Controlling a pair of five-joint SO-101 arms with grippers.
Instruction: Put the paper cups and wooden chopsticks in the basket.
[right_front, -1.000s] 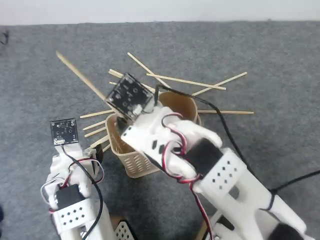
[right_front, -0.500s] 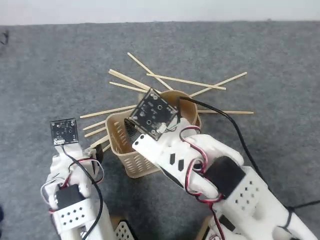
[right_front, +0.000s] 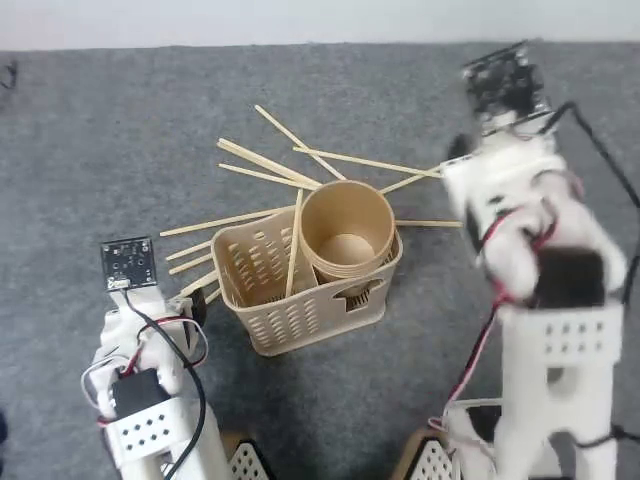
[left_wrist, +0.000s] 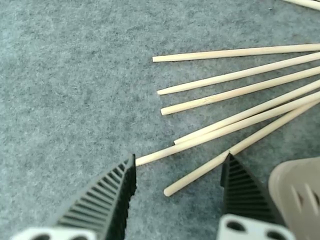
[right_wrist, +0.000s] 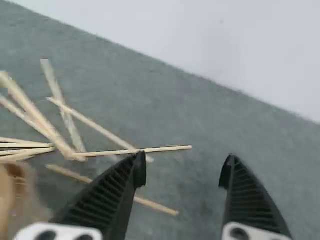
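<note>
Left end effector (left_wrist: 180, 162) spread wide, empty, over loose chopsticks (left_wrist: 235, 92) on grey worktop (left_wrist: 65, 75). Basket (right_front: 300, 322) holds nested paper cups (right_front: 347, 240) and one chopstick (right_front: 293, 250). Farther off, right end effector (right_wrist: 185, 160) wide, empty.

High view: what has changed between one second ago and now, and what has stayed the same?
The right gripper carried one chopstick over the basket, let it go there, then swung away to the right and is now open and empty. That chopstick now leans inside the basket beside the paper cup. The left gripper, basket, cup and loose chopsticks on the mat stayed put.
</note>
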